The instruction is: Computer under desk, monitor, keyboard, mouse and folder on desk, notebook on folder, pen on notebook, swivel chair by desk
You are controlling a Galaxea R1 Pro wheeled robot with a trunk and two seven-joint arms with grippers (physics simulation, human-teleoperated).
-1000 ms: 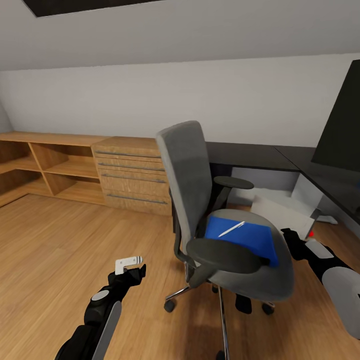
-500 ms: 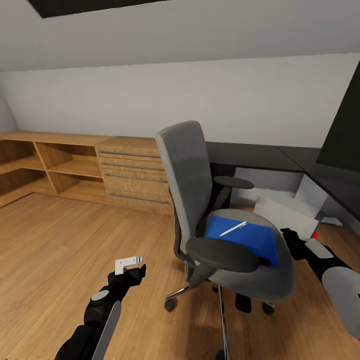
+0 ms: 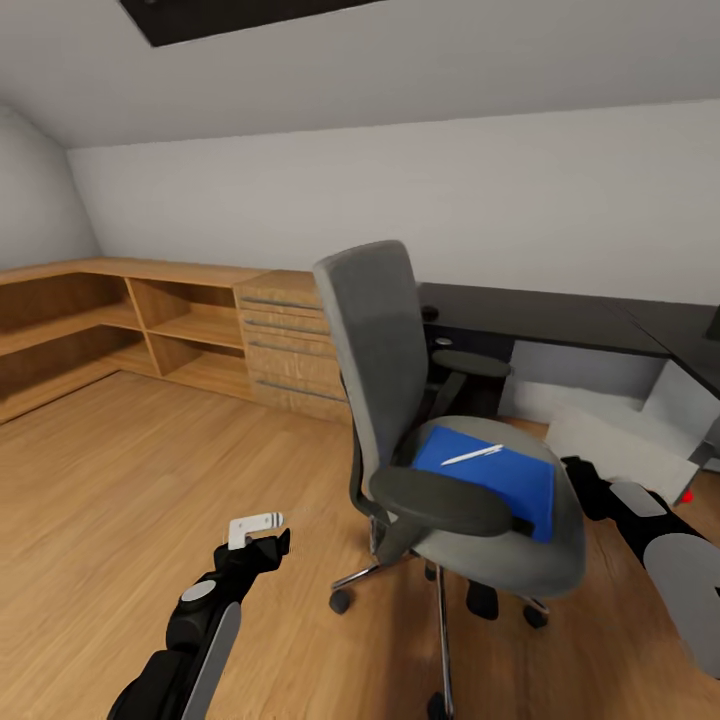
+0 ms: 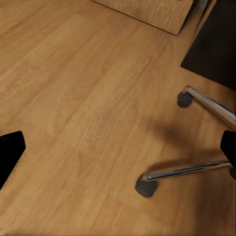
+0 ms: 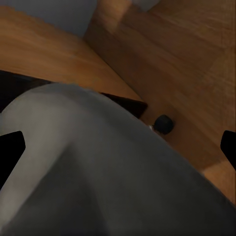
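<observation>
From the head, I see the grey chair (image 3: 450,440) at the middle, its blue folder (image 3: 500,478) and white pen (image 3: 471,455) on the seat. The desk (image 3: 560,320) is at 2 o'clock. In my left wrist view, the left gripper (image 4: 118,152) is spread apart over the floor (image 4: 83,98). In my right wrist view, the right gripper (image 5: 120,142) is spread too, by the seat.

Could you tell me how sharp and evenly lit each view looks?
Head view: crisp, flat even light, faint shadow beneath the swivel chair. Left wrist view: soft, a blurred chair shadow falling across the floor. Right wrist view: the close grey seat is blurred.
</observation>
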